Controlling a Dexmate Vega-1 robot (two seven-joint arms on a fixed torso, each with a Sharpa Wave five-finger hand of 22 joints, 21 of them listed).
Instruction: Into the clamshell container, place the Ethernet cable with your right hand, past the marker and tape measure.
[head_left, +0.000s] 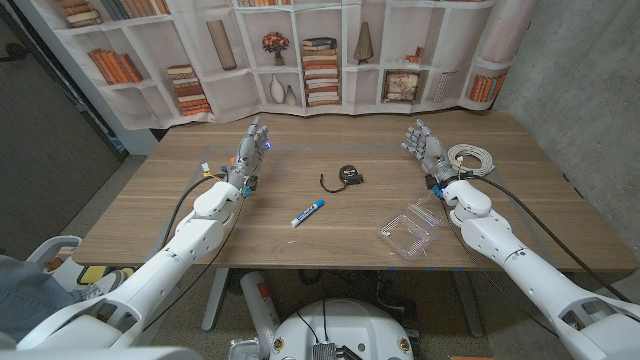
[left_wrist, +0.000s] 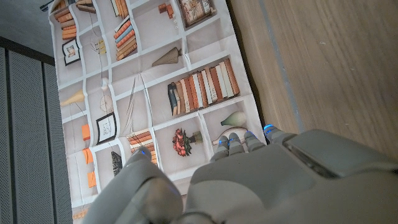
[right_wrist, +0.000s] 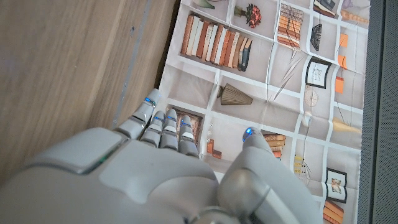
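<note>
We saw the right hand (head_left: 425, 143) held up empty, fingers apart. The coiled Ethernet cable (head_left: 471, 159) lay just beside it, on its outer side. The clamshell container (head_left: 410, 230) sat nearer the robot, the tape measure (head_left: 346, 176) and marker (head_left: 307, 213) further inward.

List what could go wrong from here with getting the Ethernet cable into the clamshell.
The coiled Ethernet cable could spring loose and spill over the shallow clamshell container. The light container lies near the table's front edge, so a nudge from the right hand might slide it off.
</note>
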